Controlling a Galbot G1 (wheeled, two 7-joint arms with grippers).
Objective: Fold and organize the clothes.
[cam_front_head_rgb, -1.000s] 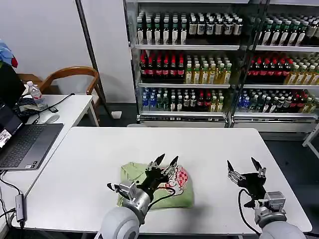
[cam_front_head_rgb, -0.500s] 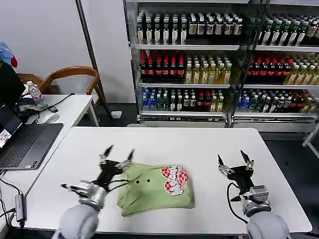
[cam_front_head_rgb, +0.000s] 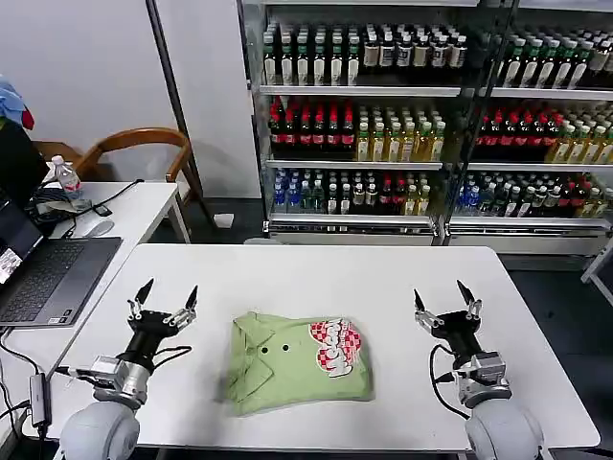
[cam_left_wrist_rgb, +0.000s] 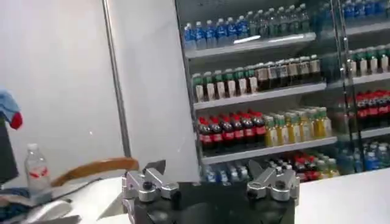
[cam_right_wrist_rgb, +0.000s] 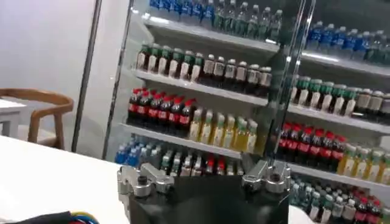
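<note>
Shelves of bottles (cam_front_head_rgb: 402, 144) back the white table (cam_front_head_rgb: 383, 278). Left gripper (cam_front_head_rgb: 163, 304) hovers, fingers apart, empty. Between both grippers lies the folded polo shirt (cam_front_head_rgb: 299, 362), likely light and limp, best pinched at an edge. Right gripper (cam_front_head_rgb: 443, 300) waits likewise spread; nothing obstructs.

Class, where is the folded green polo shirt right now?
In the head view, the polo shirt lies on the white table's near-centre, between the left end effector and right end effector.
</note>
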